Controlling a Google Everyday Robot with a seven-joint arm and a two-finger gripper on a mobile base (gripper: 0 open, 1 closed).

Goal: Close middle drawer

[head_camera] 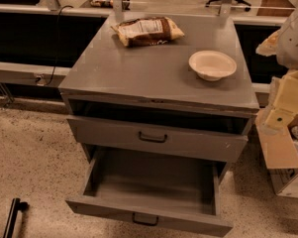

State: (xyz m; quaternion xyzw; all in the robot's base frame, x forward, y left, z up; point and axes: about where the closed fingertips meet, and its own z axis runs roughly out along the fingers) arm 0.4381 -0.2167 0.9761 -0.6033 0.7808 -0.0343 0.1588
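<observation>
The grey metal cabinet (153, 73) stands in the middle of the camera view. Its middle drawer (148, 182) is pulled far out toward me; the tray is empty and its low front panel carries a small dark loop handle (145, 220). Above it, the taller-fronted top drawer (188, 142) with the bigger handle (152, 138) is slightly open. The lowest drawer is hidden under the open one. My gripper (277, 117) hangs at the right edge on the cream-coloured arm, higher than the cabinet top, apart from the cabinet and well above the middle drawer's front.
A chip bag (147, 30) and a white bowl (212, 65) lie on the cabinet top. A cardboard box (282, 157) with clutter stands right of the cabinet. A black post (12, 217) stands at the lower left. A low rail and counter run behind.
</observation>
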